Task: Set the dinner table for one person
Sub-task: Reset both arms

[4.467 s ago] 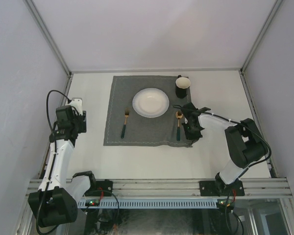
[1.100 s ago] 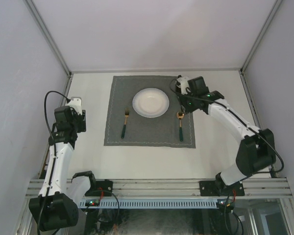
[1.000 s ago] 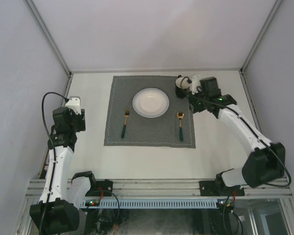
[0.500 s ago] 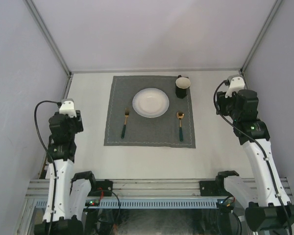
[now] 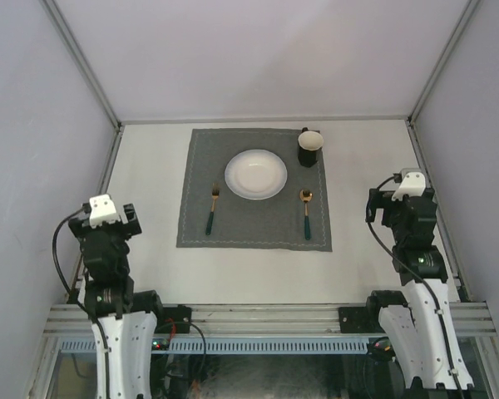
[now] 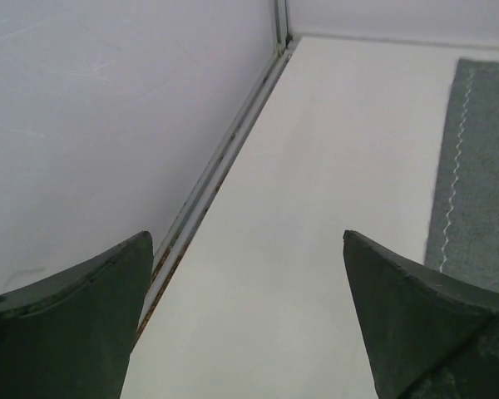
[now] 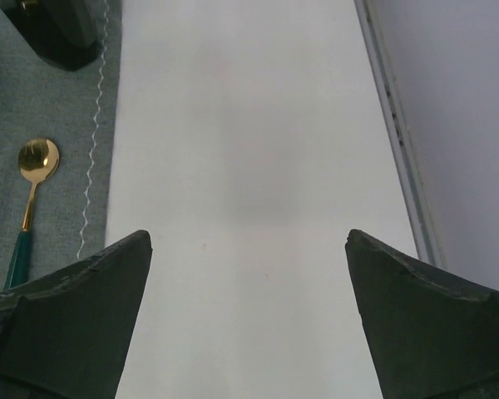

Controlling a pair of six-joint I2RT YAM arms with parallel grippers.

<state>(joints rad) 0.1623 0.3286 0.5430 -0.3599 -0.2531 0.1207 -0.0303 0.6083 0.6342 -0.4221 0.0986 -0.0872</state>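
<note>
The large off-white matte rectangular tabletop [image 5: 150,166] lies before both arms. On its far middle sits a square grey stitched cloth mat [image 5: 258,234] bearing a round white plate [image 5: 255,174], a gold green-handled fork [image 5: 212,208] left of it, a matching gold spoon [image 5: 305,212] right of it and a dark cup [image 5: 309,146] at the far right corner. The left end effector [image 6: 246,237] and the right end effector [image 7: 248,234] hang beside the mat, fingers spread wide, holding nothing.

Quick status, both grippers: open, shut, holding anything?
Left gripper: open, holding nothing.
Right gripper: open, holding nothing.
</note>
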